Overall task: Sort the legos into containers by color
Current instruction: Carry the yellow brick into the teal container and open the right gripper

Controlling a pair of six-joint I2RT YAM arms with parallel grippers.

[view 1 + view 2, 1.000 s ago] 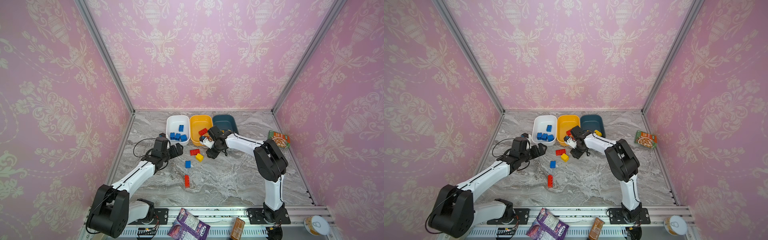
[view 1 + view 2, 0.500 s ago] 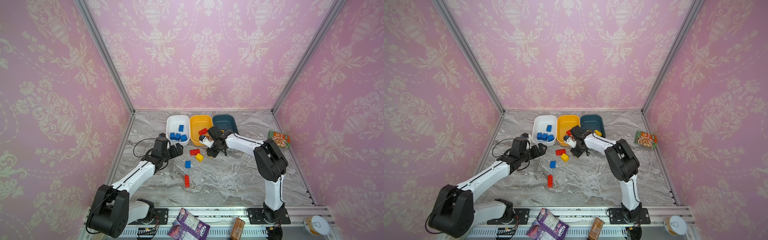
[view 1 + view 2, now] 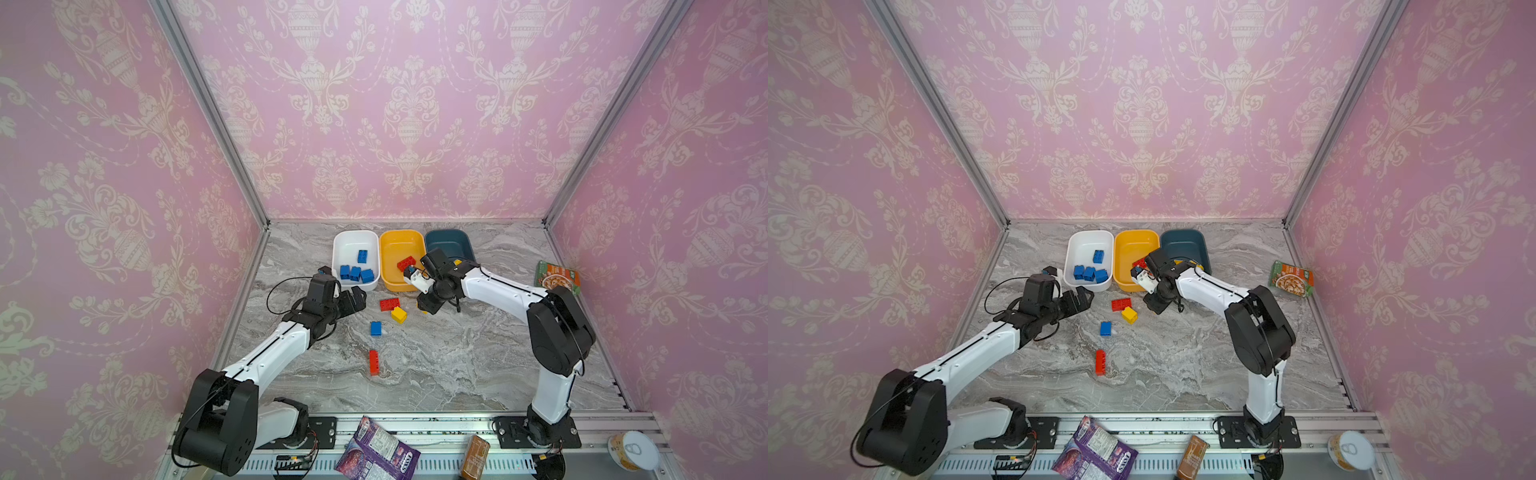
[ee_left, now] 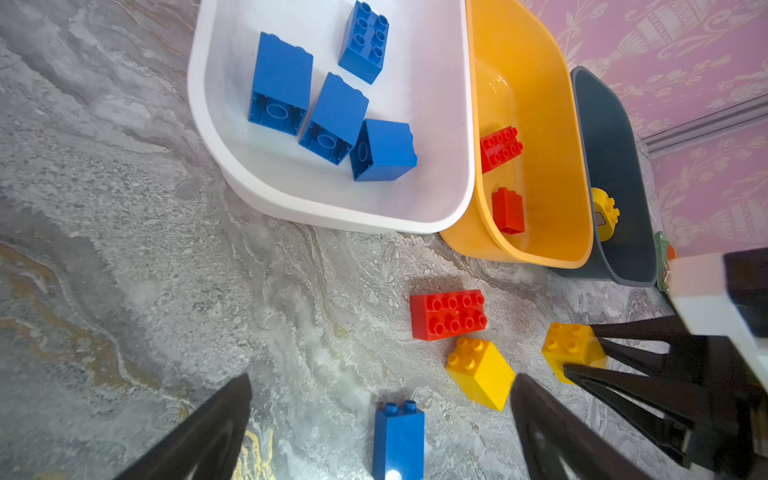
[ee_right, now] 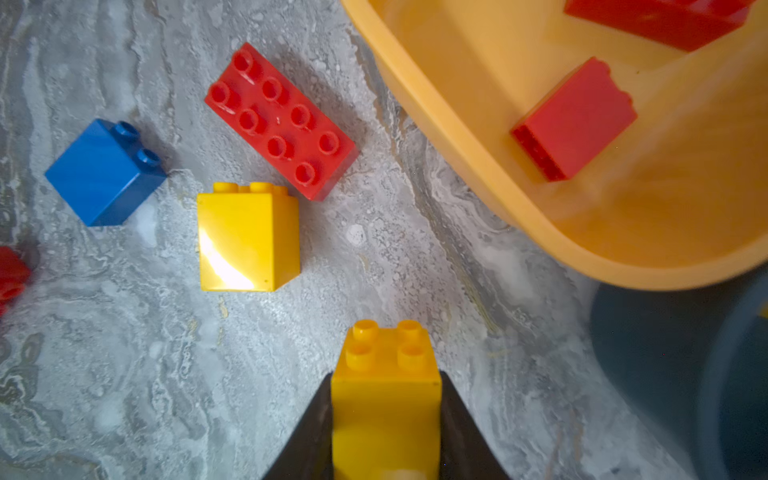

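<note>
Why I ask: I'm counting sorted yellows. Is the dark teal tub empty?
Not empty. In the left wrist view a yellow brick lies inside the dark teal tub, near its wall.

Marble table (image 3: 457, 365) holds containers (image 3: 353, 243), loose legos (image 3: 374, 362)

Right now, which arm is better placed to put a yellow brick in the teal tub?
Right: the right gripper is shut on a yellow brick beside the teal tub; the left gripper is open, empty, nearer the white tub.
</note>
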